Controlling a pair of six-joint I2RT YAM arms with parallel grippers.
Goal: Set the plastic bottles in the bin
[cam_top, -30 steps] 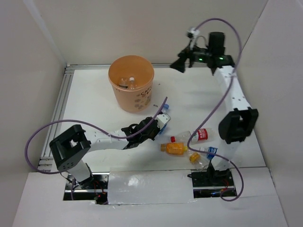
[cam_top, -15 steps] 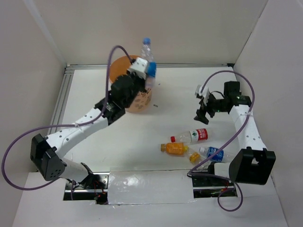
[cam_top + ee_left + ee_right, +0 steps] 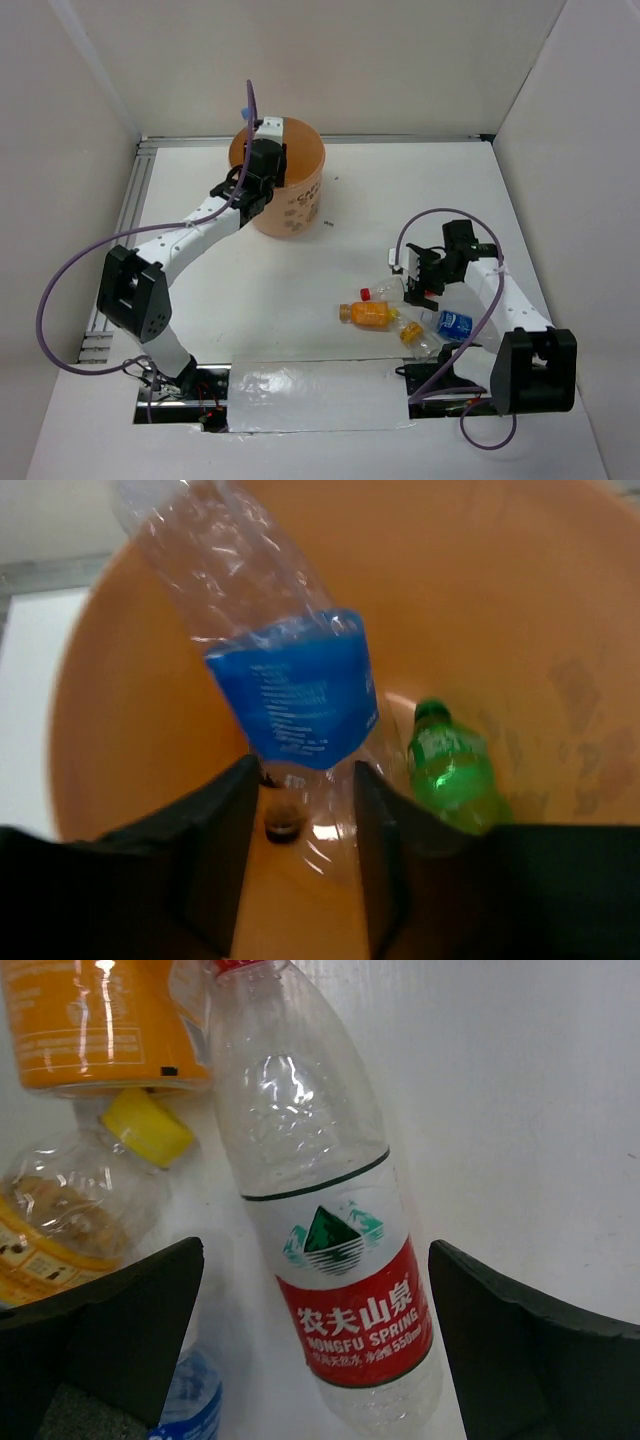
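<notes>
Find the left gripper above the mouth of the bin, with the blue-labelled bottle between its fingers, body reaching up and away beyond the tips. Cannot tell from the wrist view between a light pinch on that bottle and a release already under way, so treat it as possibly loose. Open fully and without sideways drift, to drop the bottle straight down past the fingertips onto the bin floor, near the green bottle lying below and beyond the right-hand finger. Lift away only after a clean drop, to avoid dragging the bottle over the rim.

Find the right gripper spread wide and empty, low over the table, straddling the red-labelled bottle lying lengthwise between its fingers, cap end away from the palm. Lower to bring the pads beside the label, then close on the labelled middle, not the thin neck. Mind the orange-filled bottle and the yellow-capped bottle just beyond the left-hand finger; avoid snagging either.
</notes>
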